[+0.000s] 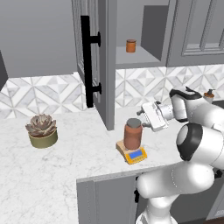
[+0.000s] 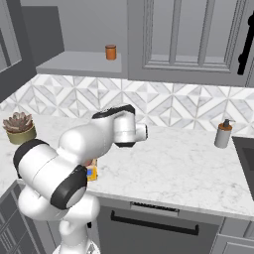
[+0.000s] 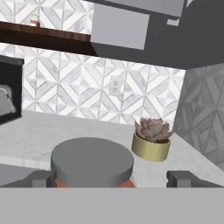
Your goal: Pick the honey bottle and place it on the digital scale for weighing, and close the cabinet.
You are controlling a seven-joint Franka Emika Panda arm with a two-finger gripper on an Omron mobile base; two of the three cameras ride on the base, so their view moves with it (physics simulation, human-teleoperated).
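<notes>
**Bottle on the scale, cupboard door yet to shut**

Although the tall reddish-brown honey bottle with its grey round lid (image 1: 133, 134) already stands upright on the small flat yellow-orange digital scale with the blue display (image 1: 132, 153), at the centre of the left base view, the job is only half done. The scale sits on the white marble countertop (image 1: 52, 175) near its front edge. In the hand view the lid fills the lower centre of the frame, and the two dark fingertips (image 3: 187, 178) stand spread wide to either side of it, touching nothing: the end effector (image 3: 112, 180) is open and holds no object. In the left base view it sits just right of the bottle's top.

The placing step looks complete, and the step in hand is the retreat from the bottle. The grey panelled cabinet door with the long black vertical bar handle (image 1: 89, 65) stands swung out in the upper centre-left of the left base view. Next, I judge, the arm must lift clear without nudging the bottle, then reach the door's outer face and push it shut.
</notes>
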